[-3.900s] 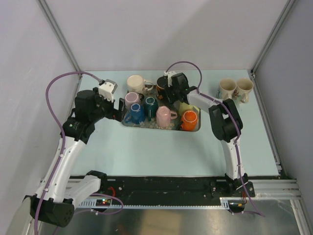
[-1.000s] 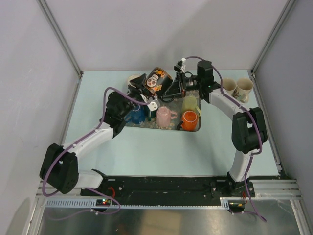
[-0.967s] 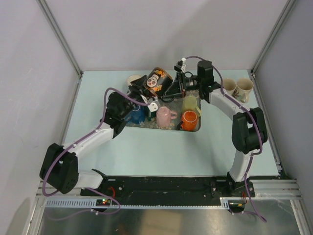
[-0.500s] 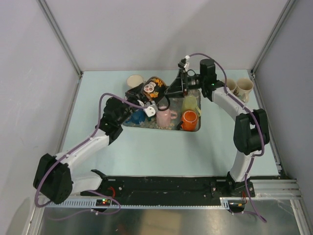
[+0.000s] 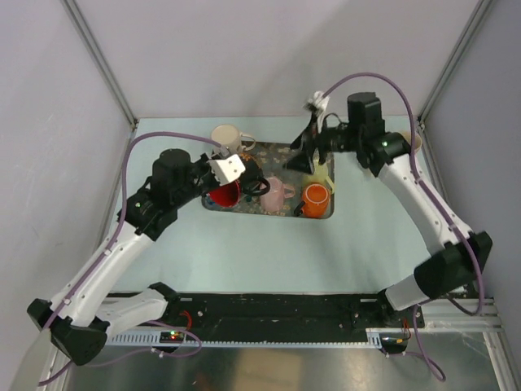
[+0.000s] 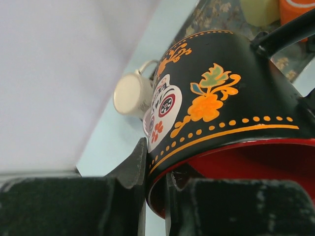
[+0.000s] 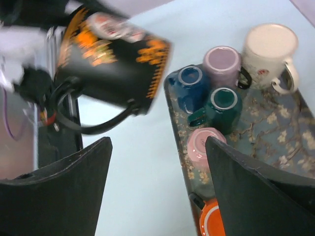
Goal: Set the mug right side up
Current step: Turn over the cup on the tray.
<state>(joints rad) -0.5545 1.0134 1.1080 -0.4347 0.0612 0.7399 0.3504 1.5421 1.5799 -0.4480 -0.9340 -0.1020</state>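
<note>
Tilted black mug (image 6: 216,113) in left gripper (image 6: 155,177)

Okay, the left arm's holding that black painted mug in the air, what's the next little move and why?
Probably bring the right gripper over to take hold of the black mug: the left one pinches the rim, the mug hangs tilted, and the right gripper stands open, clear of it.

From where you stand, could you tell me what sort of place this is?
Probably a robot test cell in a lab: plain grey walls on aluminium posts box in a pale blue table, and both arms are bolted to a rail at its edge.
</note>
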